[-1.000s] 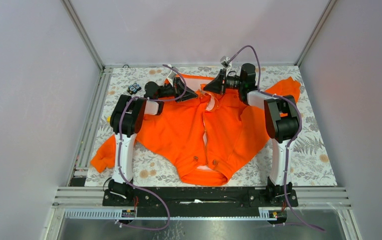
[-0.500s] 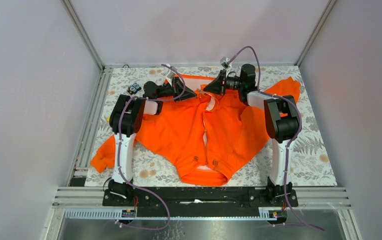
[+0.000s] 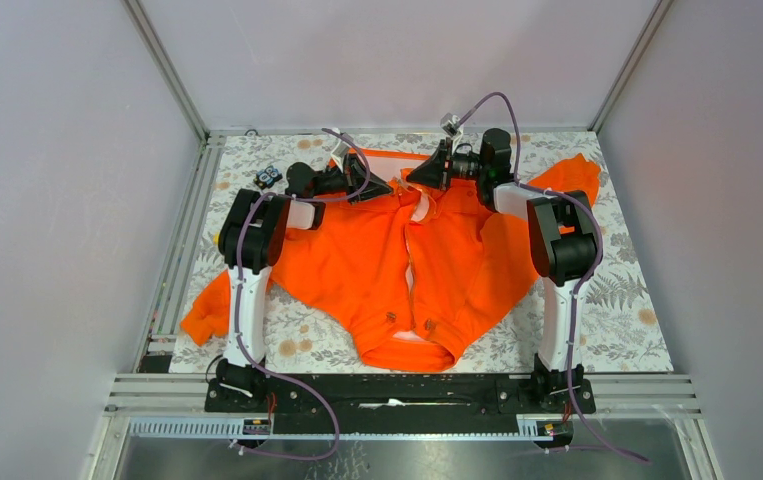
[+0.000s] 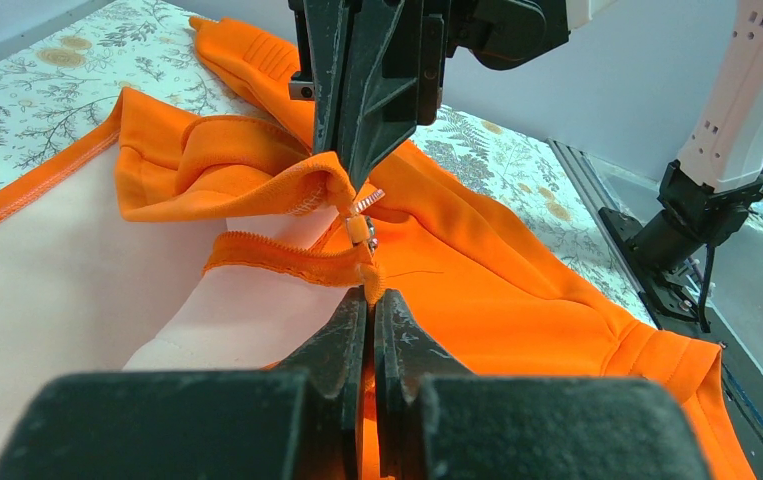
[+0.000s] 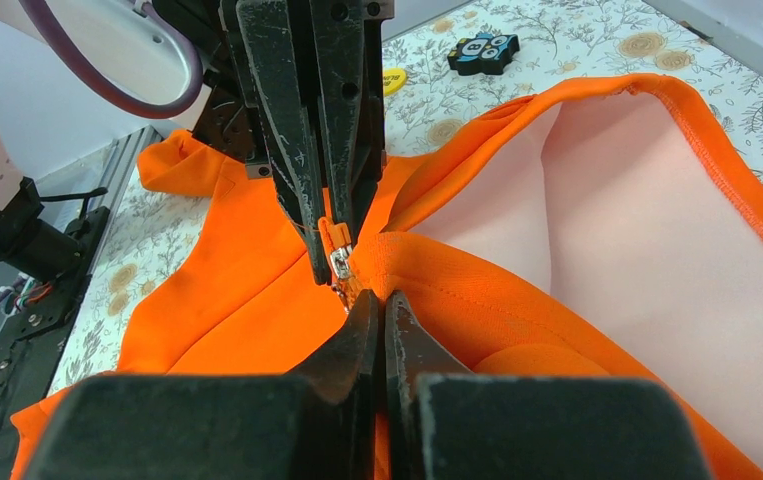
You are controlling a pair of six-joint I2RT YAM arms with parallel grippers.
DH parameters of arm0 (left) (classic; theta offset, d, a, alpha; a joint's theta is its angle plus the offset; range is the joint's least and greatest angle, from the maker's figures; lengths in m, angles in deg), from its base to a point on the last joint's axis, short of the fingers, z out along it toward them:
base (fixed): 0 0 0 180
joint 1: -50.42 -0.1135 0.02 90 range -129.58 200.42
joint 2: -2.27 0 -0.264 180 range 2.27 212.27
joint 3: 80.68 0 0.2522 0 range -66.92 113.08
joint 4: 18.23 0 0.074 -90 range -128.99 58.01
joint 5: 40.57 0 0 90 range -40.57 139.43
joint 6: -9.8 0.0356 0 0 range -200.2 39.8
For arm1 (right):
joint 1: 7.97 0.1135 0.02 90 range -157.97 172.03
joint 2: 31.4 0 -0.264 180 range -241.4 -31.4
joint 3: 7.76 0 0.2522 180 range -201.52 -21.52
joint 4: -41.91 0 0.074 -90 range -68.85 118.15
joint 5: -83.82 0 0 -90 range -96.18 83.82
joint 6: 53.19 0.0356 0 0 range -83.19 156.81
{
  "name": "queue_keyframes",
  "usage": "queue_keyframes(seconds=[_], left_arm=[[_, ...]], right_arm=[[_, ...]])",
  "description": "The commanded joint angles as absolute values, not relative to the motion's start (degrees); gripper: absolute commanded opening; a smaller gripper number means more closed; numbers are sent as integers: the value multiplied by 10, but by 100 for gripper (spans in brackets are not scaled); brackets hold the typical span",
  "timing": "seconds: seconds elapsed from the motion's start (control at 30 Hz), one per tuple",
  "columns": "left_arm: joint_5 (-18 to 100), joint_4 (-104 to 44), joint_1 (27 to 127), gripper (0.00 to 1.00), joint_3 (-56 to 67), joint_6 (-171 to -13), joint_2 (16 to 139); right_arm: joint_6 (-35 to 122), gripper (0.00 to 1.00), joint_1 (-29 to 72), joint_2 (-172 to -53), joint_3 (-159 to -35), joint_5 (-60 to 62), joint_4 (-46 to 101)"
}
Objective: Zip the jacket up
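Pinching jacket [image 3: 357, 262] at far zipper [image 4: 360, 228] end: left tool [image 4: 370, 300], right tool [image 5: 377, 302].

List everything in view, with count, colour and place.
jacket: one, bright orange with pale lining, spread across the table.
zipper slider: one, orange and silver, at the jacket's far end, between the grippers.
small black item: one, black, table's far left corner.
yellow disc: one, yellow, table's left side, partly hidden.
table: one, floral cloth, under everything.
left gripper: one, black, shut on the jacket.
right gripper: one, black, shut on the jacket.
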State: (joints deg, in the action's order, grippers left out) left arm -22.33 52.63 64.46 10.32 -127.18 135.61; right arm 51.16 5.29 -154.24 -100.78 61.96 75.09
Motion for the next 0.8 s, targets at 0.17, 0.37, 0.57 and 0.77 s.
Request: queue_keyframes(seconds=[0.17,0.37,0.57,0.77], left_arm=[[-235,598,648,0,112,-1268,1320],[-236,598,649,0,113,-1268,1321],[-237,598,651,0,118,-1271,1324],[-242,598,652,0,126,-1281,1330]], right_arm=[[512,0,60,-1531,-1031,626,751],[495,0,64,-1531,-1037,621,727],[500,0,66,-1527,-1033,623,736],[538,0,66,-1521,-1020,625,792]])
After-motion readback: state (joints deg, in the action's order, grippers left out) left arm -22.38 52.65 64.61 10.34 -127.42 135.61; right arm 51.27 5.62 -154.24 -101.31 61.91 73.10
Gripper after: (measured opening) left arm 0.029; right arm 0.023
